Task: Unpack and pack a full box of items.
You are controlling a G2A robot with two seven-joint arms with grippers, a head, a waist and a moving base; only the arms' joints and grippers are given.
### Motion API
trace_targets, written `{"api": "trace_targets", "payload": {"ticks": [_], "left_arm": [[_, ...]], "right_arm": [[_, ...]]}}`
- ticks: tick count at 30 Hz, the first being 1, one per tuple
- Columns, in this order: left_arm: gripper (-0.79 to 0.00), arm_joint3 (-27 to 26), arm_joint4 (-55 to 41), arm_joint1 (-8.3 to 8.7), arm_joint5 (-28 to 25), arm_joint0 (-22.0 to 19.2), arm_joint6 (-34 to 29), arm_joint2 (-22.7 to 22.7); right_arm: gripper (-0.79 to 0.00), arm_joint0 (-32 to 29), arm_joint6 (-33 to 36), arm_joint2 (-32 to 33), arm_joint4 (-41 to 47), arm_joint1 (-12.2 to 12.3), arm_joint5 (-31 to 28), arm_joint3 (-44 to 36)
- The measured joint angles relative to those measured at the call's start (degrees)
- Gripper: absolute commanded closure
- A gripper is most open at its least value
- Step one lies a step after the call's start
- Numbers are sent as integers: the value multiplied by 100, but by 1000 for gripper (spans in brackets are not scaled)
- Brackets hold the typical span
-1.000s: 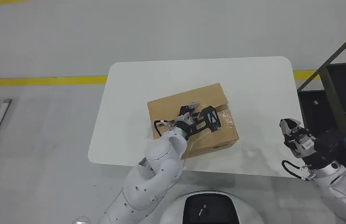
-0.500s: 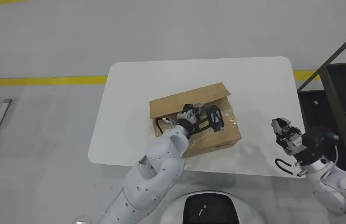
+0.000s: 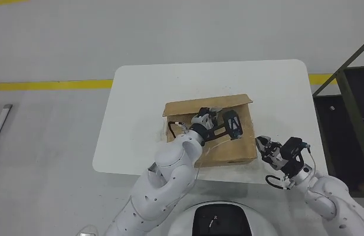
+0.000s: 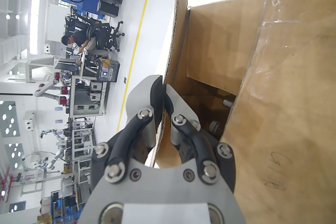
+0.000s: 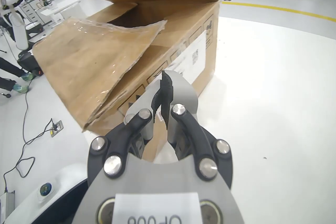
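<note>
White surface (image 3: 140, 118), cardboard box (image 3: 240, 150) sitting around the middle of it. Left fingers (image 4: 143, 99) are clenched on the far flap (image 3: 205, 106), holding it up. The right fingers (image 5: 185, 93) are pinched together on nothing, just beside the box. My worry: tug too hard and the flap slips out or the whole box drags.
</note>
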Motion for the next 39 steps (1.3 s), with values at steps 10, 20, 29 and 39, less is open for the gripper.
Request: {"api": "trace_targets", "payload": {"ticks": [10,20,29,39], "left_arm": [[-785,357,321,-79,-104,-512,255,-86],[-785,1052,710,-214,-17,-1232,554,-4],[-785,2000,618,-455,193,-1974,700,227],[-785,3426,319,-852,179,-2881,711,684]], "right_arm": [[0,-304,-34,157,108,44,-269,-110],[0,-347,-76,178,162,57,-293,-165],[0,-417,-181,457,434,71,-37,-302],[0,-490,-68,1033,1054,105,113,-510]]}}
